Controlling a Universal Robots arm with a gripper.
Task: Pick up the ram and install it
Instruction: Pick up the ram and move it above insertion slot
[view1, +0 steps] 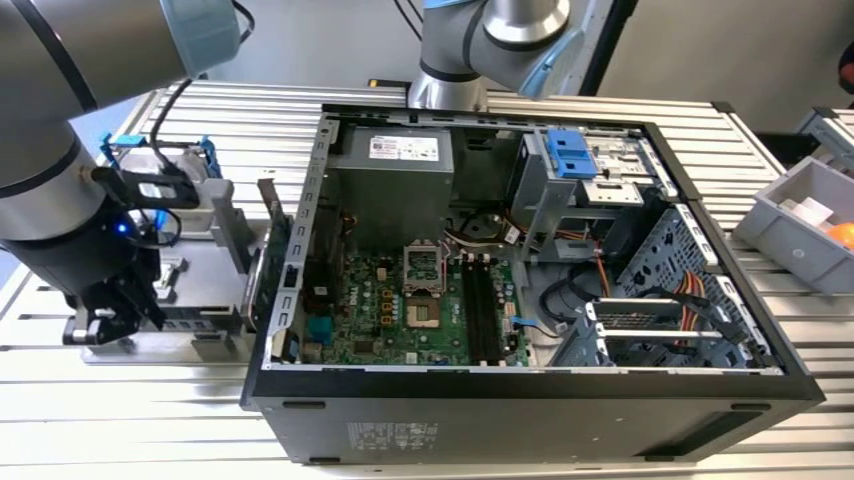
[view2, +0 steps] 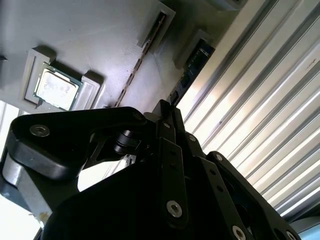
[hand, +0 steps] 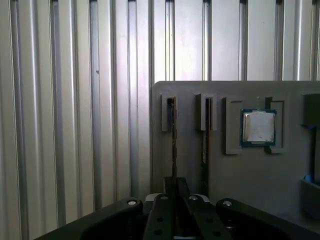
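Grey fixture plate (hand: 260, 185) lies on the ribbed aluminium table (hand: 75, 125), w/ parts set in moulded pockets. The ram (hand: 173, 140) stands on edge in the slot closest to the plate's edge, near a corner. In the second wrist view it reads as a dark stick w/ black chips (view2: 192, 67). One slot further in stands a second thin board (hand: 204, 150), also on edge. Past that a CPU (hand: 258, 127) lies flat in its pocket, metal lid up.

The gripper (hand: 175, 181) is over the ram's slot, lined up w/ the stick's length. Its black fingers (hand: 169, 186) are drawn tight together, pinching the ram's top edge btwn them. The ram is seated in its slot, not lifted out. The neighbouring board is just beside the fingers; contact can't be judged.

In the exterior view the arm reaches down over the plate at the table's edge on the exterior view's left. The open PC case (view1: 534, 400) lies on its side mid-table, just beside the plate. The green motherboard (view1: 400, 300) is exposed, w/ long black memory slots (view1: 481, 300). A grey bin (view1: 801, 220) sits near the table's edge on the exterior view's right.
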